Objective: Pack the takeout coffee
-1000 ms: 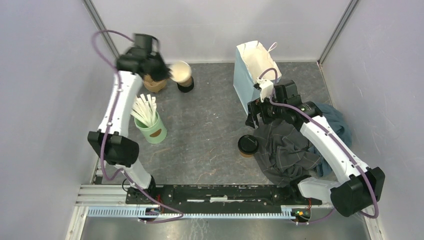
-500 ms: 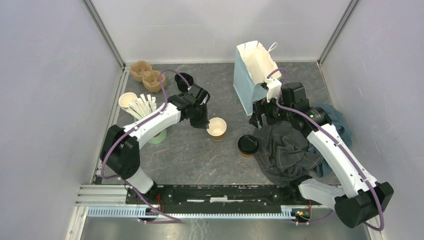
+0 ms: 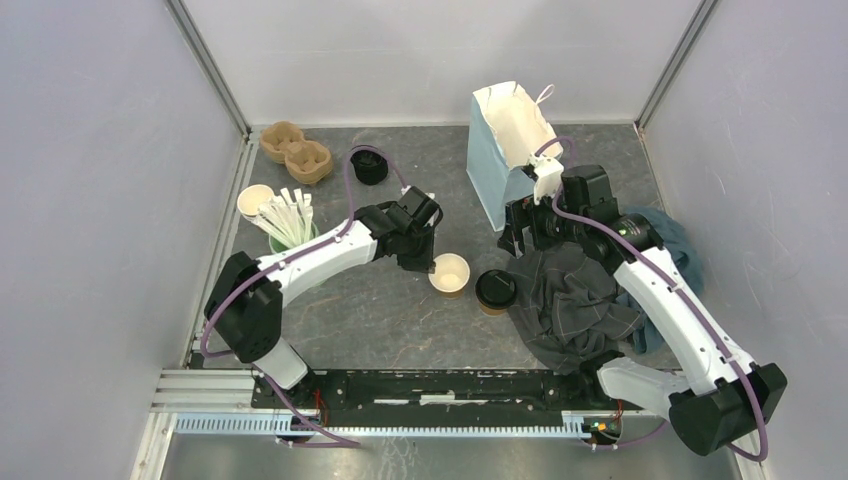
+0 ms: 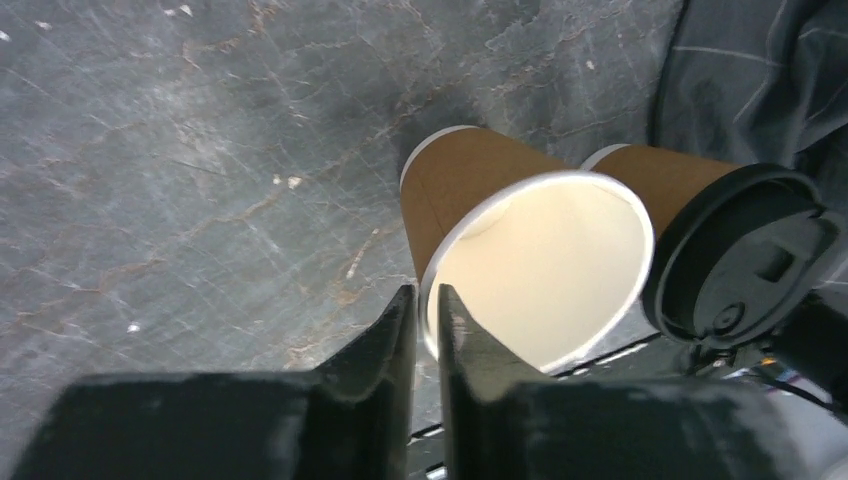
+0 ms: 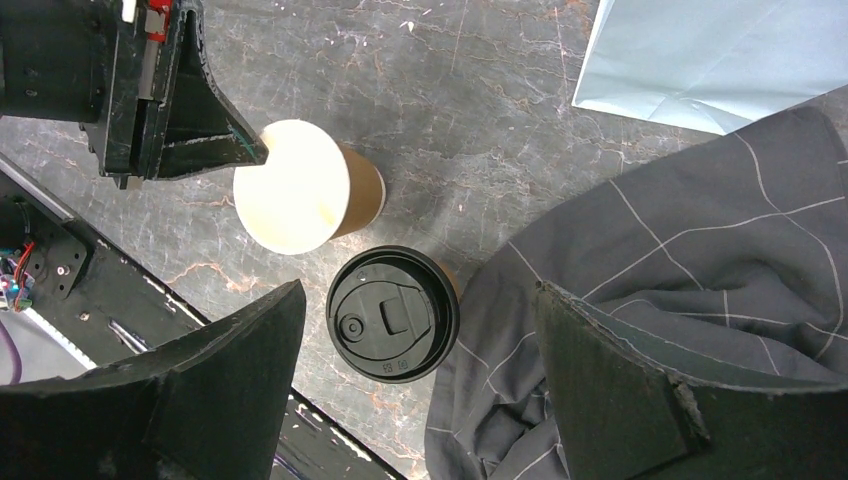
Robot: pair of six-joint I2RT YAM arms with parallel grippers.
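Left gripper [image 4: 420,312] pinches rim of lidless brown paper cup [image 4: 535,270], upright at 9 o'clock of black-lidded brown paper cup [image 4: 742,255], probably awaiting a lid. Right gripper [image 5: 420,292] released, hovering overhead.

- Top view: soft, even light from above; the pale walls [image 3: 90,200] are bright, the grey tabletop [image 3: 400,310] dimmer, and all is sharp.
- Shadows are faint and short; a dim patch lies behind the open cup [image 4: 470,185] in the left wrist view.
- The cup's pale inside is nearly washed out.
- The lid [image 5: 392,313] shows only a dull sheen.
- The left fingers [image 4: 375,365] and right fingers [image 5: 225,400] are dark and blurred, close to the lens.
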